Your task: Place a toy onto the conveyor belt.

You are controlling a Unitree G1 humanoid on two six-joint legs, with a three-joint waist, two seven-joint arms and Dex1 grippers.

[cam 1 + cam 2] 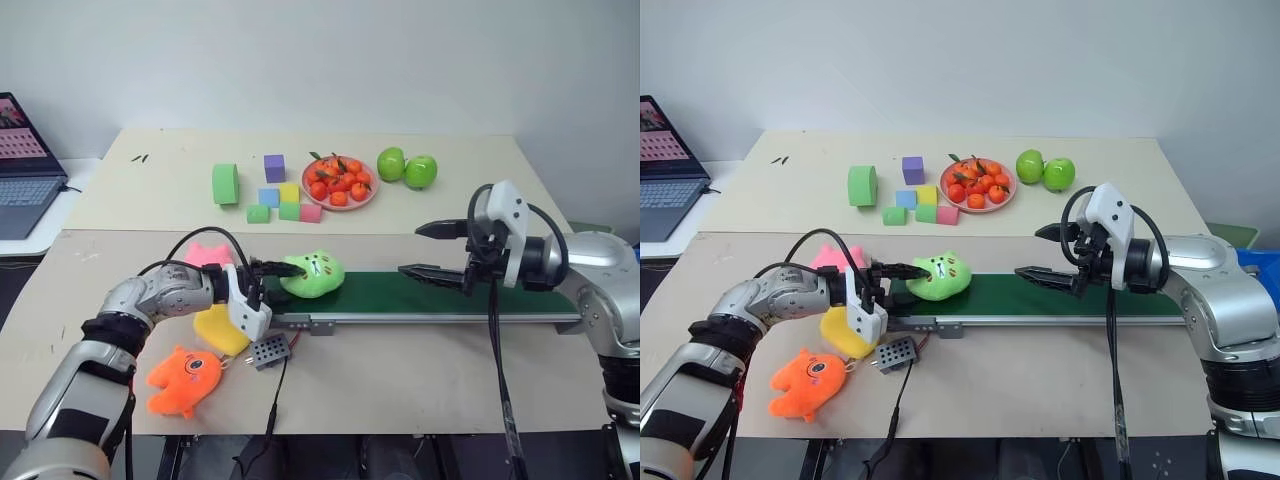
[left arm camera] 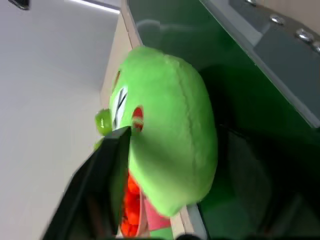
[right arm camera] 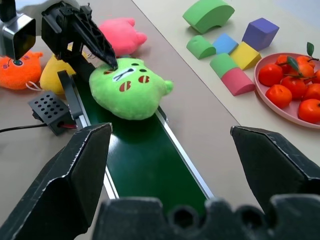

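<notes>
The lime-green toy point(image 1: 318, 275) lies on the left end of the dark green conveyor belt point(image 1: 450, 292), its drawn face turned up. My left gripper point(image 1: 285, 282) reaches in from the left, level with the toy, and is open. Its upper finger touches the top of the toy point(image 3: 132, 90), and its lower finger lies along the belt's end. My right gripper point(image 1: 428, 251) hovers above the middle of the belt, open wide with nothing between its fingers, pointing towards the toy.
Near the belt's left end lie a yellow plush point(image 1: 218, 330), an orange plush point(image 1: 185, 378), a pink plush point(image 1: 207, 254) and a small grey box with holes point(image 1: 267, 350). Foam blocks point(image 1: 275, 195), a plate of oranges point(image 1: 338, 182) and green apples point(image 1: 407, 167) sit further back. A laptop point(image 1: 25, 170) is at far left.
</notes>
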